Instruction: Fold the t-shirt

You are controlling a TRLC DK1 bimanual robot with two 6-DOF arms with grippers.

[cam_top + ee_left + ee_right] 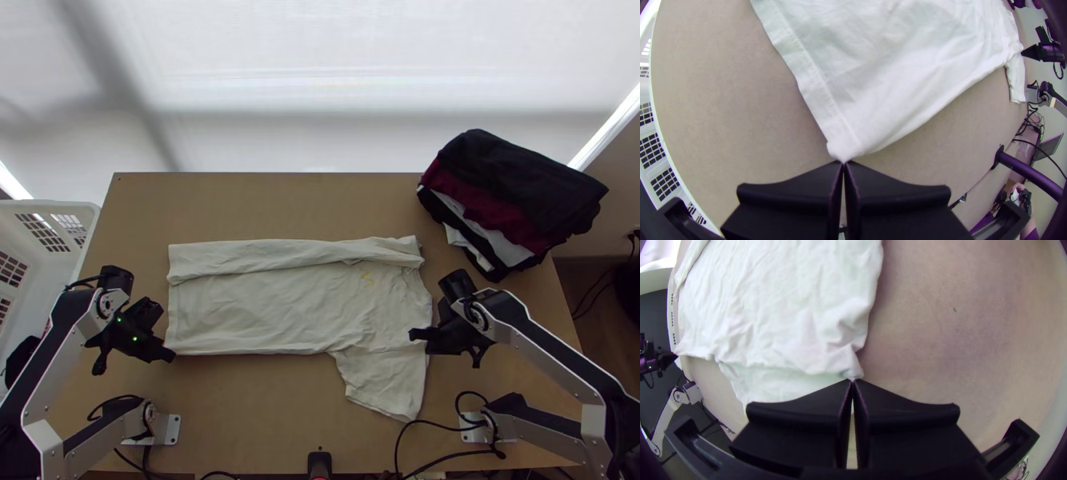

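black-fingered left gripper (844,162) and matching right gripper (853,381) pinch the off-white cloth t-shirt (264,312), seemingly for its second side-fold; next, lift evenly inward.

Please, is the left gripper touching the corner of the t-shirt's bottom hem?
Touching. The left wrist view shows it: the hem corner is pinched between the tips of the left gripper's closed fingers.
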